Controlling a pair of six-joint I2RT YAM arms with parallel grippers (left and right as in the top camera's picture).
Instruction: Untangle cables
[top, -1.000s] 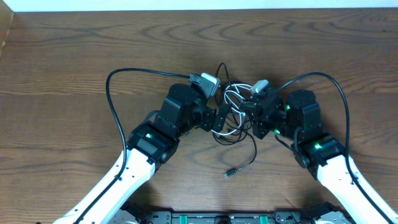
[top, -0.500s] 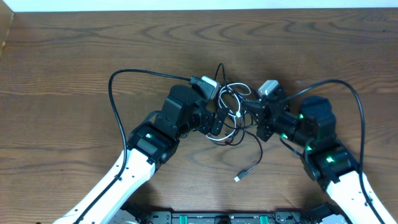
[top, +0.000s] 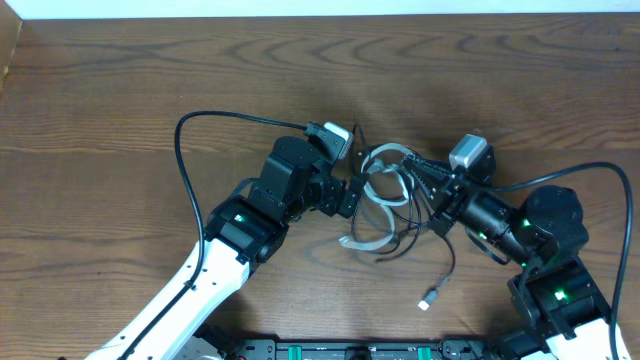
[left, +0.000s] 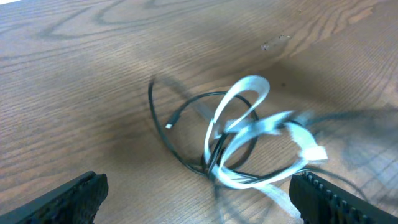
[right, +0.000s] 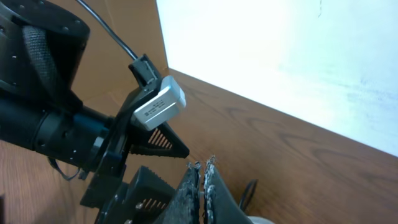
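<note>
Both the white cable and the black cable lie tangled, so most work is left. Beside the white cable, the left hand is wide open and empty, and the right hand is shut tight.

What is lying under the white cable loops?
The black cable passes beneath the white cable loops, and below both is the wooden table. Where the cables bunch together, blur and overlap hide how the strands cross.

Robotics lab, wood-grain table, white wall, robot arm
</note>
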